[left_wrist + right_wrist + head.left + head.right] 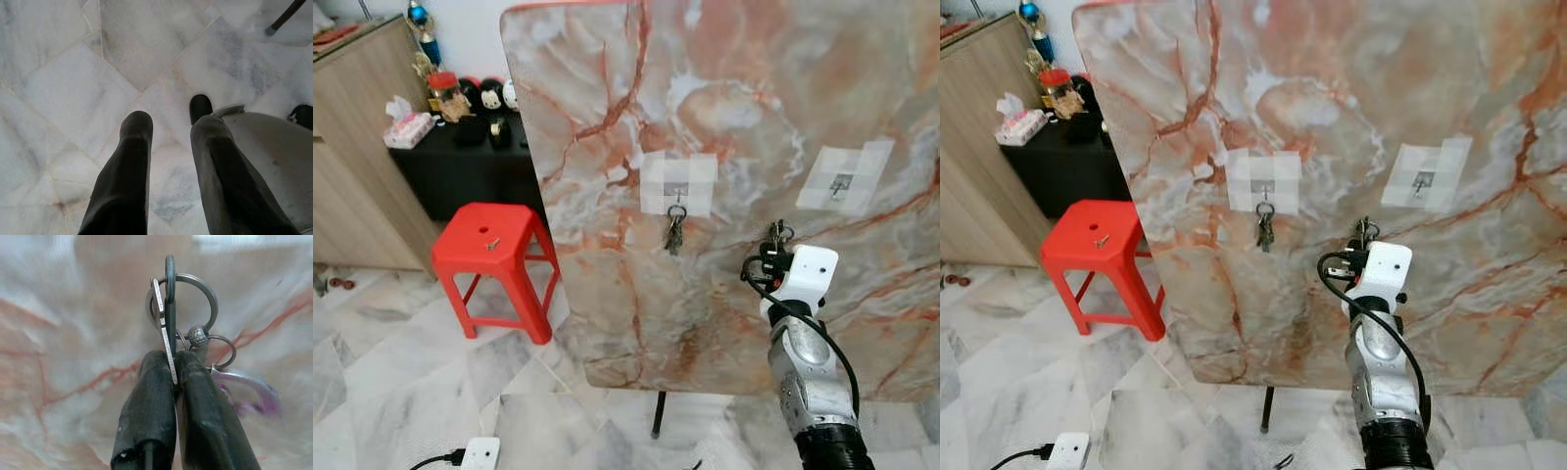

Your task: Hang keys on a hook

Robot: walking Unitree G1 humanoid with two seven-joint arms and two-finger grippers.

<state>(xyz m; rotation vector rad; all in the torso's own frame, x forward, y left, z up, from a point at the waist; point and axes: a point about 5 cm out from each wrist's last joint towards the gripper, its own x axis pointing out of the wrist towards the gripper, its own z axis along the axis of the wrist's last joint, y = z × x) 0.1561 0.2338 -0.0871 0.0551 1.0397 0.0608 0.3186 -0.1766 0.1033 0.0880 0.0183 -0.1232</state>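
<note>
**At the marble panel: keys pinched, hook up and to the right**

In front of the upright marble panel (744,147), the right gripper (173,374) is raised on its silver arm, fingers pressed together on a bunch of keys (168,333). The right wrist view shows a flat key blade clamped between the two black fingers (146,406), with a split ring, a small ball bead and a second, smaller ring standing above the fingertips. In the head views the keys (777,233) poke up just beyond the white wrist housing, close against the panel face; whether they touch it, cannot tell.

Relative to that gripper:
- Above and to its right, a taped patch holds a small bare hook (842,184).
- To its left and slightly higher, a second taped patch with a hook (677,189); another key bunch (674,230) hangs from it.
- Far to its left, a red plastic stool (499,257) stands on the pale tiled floor (401,392), with a small object on the seat.
- Below and left, the left gripper's white wrist housing shows above the tiles.

Left gripper (168,125): hangs over the floor tiles, fingers apart, nothing between them.
</note>
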